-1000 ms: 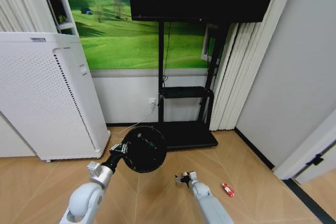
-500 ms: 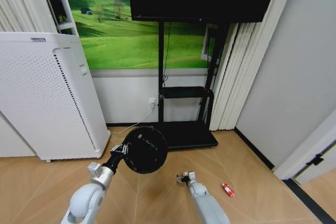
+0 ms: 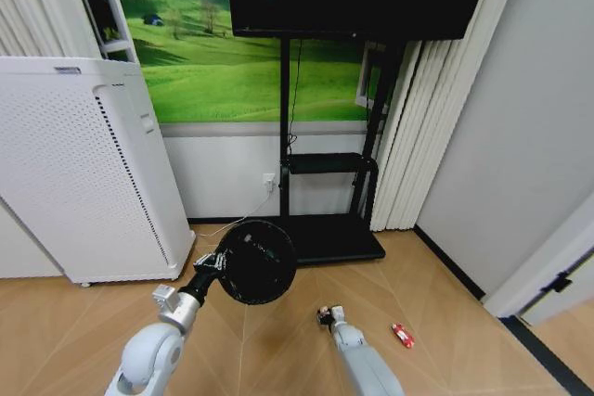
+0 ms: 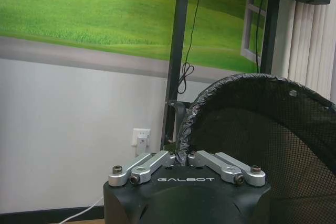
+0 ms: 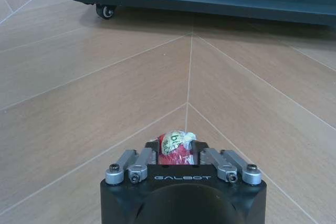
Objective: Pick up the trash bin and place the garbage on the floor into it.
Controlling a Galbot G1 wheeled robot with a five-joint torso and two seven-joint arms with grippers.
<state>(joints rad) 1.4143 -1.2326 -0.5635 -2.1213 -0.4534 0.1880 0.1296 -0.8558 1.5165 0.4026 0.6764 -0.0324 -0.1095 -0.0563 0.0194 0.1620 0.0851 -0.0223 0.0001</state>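
Two grippers were busy at this moment, each with its own thing. The left gripper (image 4: 181,157) had its fingers pressed together on the rim of the trash bin (image 3: 255,262), which it held up off the floor (image 3: 436,317). The bin was tipped on its side, so that its dark mouth faced toward the robot and not upward; in the left wrist view the black mesh wall and the liner at the rim were just beyond the fingers.

The right gripper (image 5: 178,150) was low, close above the wooden floor, and its fingers were clamped on a small piece of garbage (image 5: 175,148), red with a pale printed wrapper. In the head view this gripper (image 3: 327,314) was below and to the right of the bin, apart from it but not far.

This is the relation that matters. The bin was up and to the robot's left of the held piece, and the bin's opening lay sideways. I judge that the piece must be lifted and carried leftward to the mouth, and the bin probably turned more upright, or the piece may fall past the rim.

A second small red piece (image 3: 402,335) lay on the floor further to the right, nearer to the right arm than to the left.
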